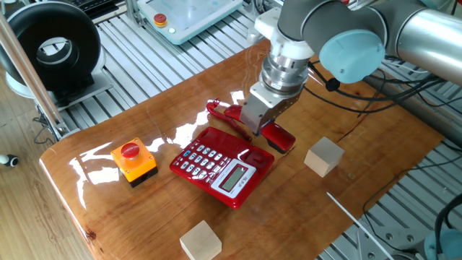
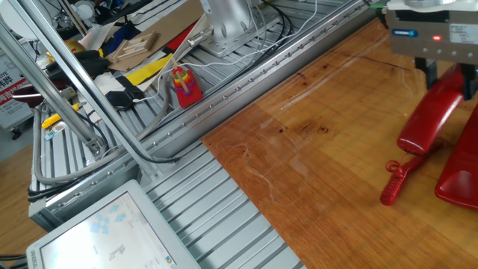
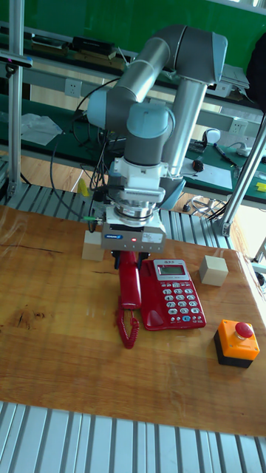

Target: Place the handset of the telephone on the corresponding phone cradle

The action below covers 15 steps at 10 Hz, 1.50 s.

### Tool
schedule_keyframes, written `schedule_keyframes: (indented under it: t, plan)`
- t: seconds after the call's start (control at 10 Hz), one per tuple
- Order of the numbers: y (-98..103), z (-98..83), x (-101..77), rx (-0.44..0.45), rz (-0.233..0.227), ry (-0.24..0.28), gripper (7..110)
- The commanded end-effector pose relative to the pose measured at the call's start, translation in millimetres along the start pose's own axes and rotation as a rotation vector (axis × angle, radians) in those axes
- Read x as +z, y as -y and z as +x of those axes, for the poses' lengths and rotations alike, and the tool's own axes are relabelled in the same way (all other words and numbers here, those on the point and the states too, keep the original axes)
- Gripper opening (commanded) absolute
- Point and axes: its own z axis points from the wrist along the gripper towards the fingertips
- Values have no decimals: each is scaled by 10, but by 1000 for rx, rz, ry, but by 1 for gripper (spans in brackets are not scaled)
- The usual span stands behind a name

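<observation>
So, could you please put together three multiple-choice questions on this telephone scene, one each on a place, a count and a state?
1. Where is the handset?
A. beside the telephone, cradle side
B. on the keypad
C. by the orange button box

2. How many wooden blocks show in the view with the black fan?
A. none
B. two
C. four

3. What is the pincer doing?
A. hanging open, far from everything
B. shut on a block
C. shut on the handset

Answers:
1 A: in the tall view the handset runs along the base's side, next to the phone cradle.
2 B: one block beside the phone, another block nearer the table edge.
3 C: the fingers clasp the handset's upper part.
</observation>
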Motion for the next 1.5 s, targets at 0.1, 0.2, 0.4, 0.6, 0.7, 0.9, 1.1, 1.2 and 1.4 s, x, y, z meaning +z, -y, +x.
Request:
schedule_keyframes:
  t: [0.1,0.2,0.4,0.6,0.7,0.9,1.1,1.2,1.4]
  plan:
    - [-521,-79,-90,21,-20,8,22]
    - [-601,-66,-77,9,-13,15,22]
    - [-647,-27,-71,-76,-6,19,22]
    - [-680,-14,-45,-86,4,21,22]
    - [-678,-9,-31,-111,11,17,22]
    - [-683,-32,-17,-138,-5,17,22]
    - [-671,-52,-9,-131,0,20,22]
    - [-656,-82,1,-122,0,21,22]
    - [-616,-168,24,-117,-8,25,22]
